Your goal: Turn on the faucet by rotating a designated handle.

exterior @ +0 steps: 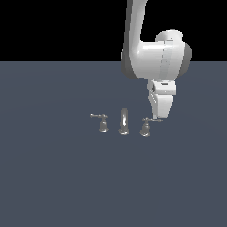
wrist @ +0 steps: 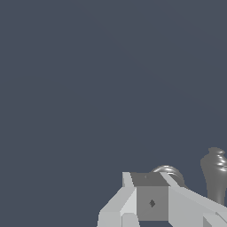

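Fingers [exterior: 158,118]: down at the right-hand lever's tip, spread impossible to tell.
Worktop [exterior: 53,177]: dark, flat.
Faucet [exterior: 124,122]: small, shiny, rigid, probably slippery.
Handle [exterior: 146,126]: on the exterior view's right; push the lever's outer end.

Small silver-grey metal faucet [exterior: 124,122]: polished, glossy, with bright highlights on spout and both levers. Wide-based silver metal lever handle [exterior: 146,126]: same shiny finish. White robot arm [exterior: 153,55]: smooth, satin, plastic-looking shell. Flat dark blue-grey table [exterior: 53,177]: matt, uniform, untextured.
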